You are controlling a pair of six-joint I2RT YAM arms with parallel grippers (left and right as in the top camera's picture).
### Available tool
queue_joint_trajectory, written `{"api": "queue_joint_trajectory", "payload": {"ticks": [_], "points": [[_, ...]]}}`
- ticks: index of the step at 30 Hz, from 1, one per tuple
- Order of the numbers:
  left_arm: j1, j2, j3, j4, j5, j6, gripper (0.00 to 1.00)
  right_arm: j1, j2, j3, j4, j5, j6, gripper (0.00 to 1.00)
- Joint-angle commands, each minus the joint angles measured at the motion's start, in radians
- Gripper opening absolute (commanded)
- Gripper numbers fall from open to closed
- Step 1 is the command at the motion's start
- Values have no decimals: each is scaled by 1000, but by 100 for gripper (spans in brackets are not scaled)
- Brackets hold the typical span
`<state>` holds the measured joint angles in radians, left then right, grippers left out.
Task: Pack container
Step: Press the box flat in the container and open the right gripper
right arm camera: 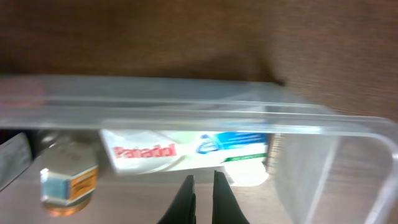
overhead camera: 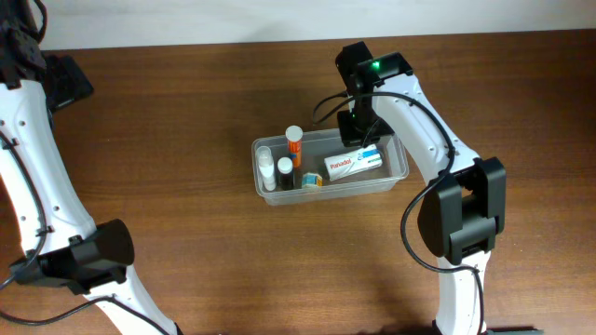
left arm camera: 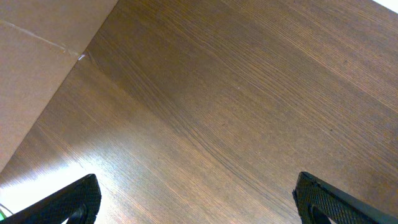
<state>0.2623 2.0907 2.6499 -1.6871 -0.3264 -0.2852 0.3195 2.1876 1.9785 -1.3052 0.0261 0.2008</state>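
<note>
Bottles (overhead camera: 284, 160) and medicine box (overhead camera: 354, 165) crowd the container (overhead camera: 399, 172); surrounding table (overhead camera: 186, 112) lies open.

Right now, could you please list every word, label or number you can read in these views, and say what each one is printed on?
"Panadol": in red on the white medicine box lying inside the clear container.
Blue and green print on the same box: too blurred to read.
Label on the small jar: blurred, unreadable.
Labels on the bottles in the overhead view: too small to read.
</note>
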Motion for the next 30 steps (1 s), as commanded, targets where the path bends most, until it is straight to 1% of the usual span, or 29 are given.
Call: {"api": "queue_joint_trajectory", "payload": {"ticks": [1, 8, 17, 30], "points": [[3, 5, 3, 0, -10, -10, 100, 0, -32, 9, 1, -82, -56, 4], [3, 5, 3, 0, -10, -10, 100, 0, -25, -95, 39, -82, -66, 4], [3, 5, 3, 0, -10, -10, 100, 0, -25, -257, 179, -82, -66, 4], [3, 5, 3, 0, -10, -10, 100, 0, -25, -263, 222, -82, -66, 4]]}}
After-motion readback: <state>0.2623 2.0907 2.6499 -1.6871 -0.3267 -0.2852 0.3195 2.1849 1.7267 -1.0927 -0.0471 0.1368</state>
